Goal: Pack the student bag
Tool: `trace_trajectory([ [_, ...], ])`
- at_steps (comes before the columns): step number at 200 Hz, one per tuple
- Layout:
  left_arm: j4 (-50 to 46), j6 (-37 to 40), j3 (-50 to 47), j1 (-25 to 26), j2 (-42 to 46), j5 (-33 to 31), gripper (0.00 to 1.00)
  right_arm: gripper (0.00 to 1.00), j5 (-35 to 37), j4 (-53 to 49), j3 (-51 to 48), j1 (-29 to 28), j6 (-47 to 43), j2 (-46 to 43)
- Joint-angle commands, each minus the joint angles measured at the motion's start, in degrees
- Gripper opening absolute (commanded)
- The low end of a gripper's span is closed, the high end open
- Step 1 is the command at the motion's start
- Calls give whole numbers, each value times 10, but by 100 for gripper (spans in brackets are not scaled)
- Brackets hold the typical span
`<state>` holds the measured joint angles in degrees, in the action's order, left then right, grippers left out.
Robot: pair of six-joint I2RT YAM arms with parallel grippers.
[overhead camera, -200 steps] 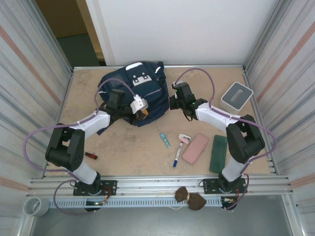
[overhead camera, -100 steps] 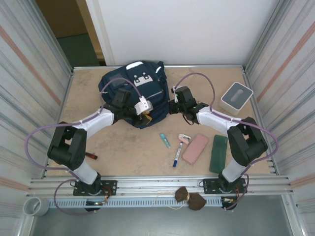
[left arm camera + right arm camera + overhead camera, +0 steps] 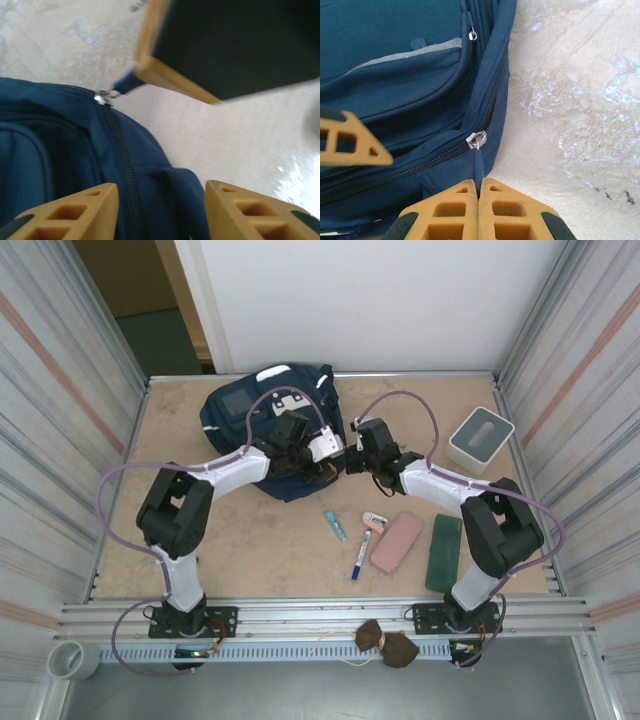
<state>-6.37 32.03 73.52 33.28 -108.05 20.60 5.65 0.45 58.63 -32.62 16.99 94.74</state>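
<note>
The student bag (image 3: 262, 420), a large navy-blue backpack, lies at the back of the table. My right gripper (image 3: 349, 457) is at the bag's right edge. In the right wrist view it (image 3: 480, 184) is shut on the blue zipper pull (image 3: 479, 165), which hangs from the metal slider (image 3: 476, 139). My left gripper (image 3: 322, 452) is over the bag's front right corner, close to the right one. In the left wrist view it (image 3: 162, 195) stands open, straddling a fold of bag fabric (image 3: 185, 200) beside the closed zipper line (image 3: 120, 150).
On the table in front of the bag lie a teal marker (image 3: 335, 525), a blue-capped pen (image 3: 358, 556), a small white item (image 3: 374, 519), a pink case (image 3: 397, 541) and a dark green case (image 3: 444, 553). A grey box (image 3: 481, 434) stands at the back right.
My left gripper has opened and moved right across the bag's front, ending close to the right gripper. The right gripper has shifted slightly and stayed shut on the zipper pull.
</note>
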Motion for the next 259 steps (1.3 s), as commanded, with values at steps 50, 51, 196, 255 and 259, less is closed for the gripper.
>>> trace_trajectory([
  [50, 23, -21, 0, -24, 0, 57, 0, 0, 20, 24, -34, 11, 18, -36],
  [51, 24, -21, 0, -25, 1, 59, 0, 0, 20, 24, -34, 11, 18, -36],
  [196, 65, 38, -155, -115, 165, 340, 0, 31, -387, -9, 9, 110, -58, -7],
  [255, 60, 42, -151, -121, 158, 346, 0, 70, -542, -58, 46, 114, -133, 31],
  [259, 59, 42, -150, -121, 158, 347, 0, 70, -539, -57, 51, 112, -137, 37],
])
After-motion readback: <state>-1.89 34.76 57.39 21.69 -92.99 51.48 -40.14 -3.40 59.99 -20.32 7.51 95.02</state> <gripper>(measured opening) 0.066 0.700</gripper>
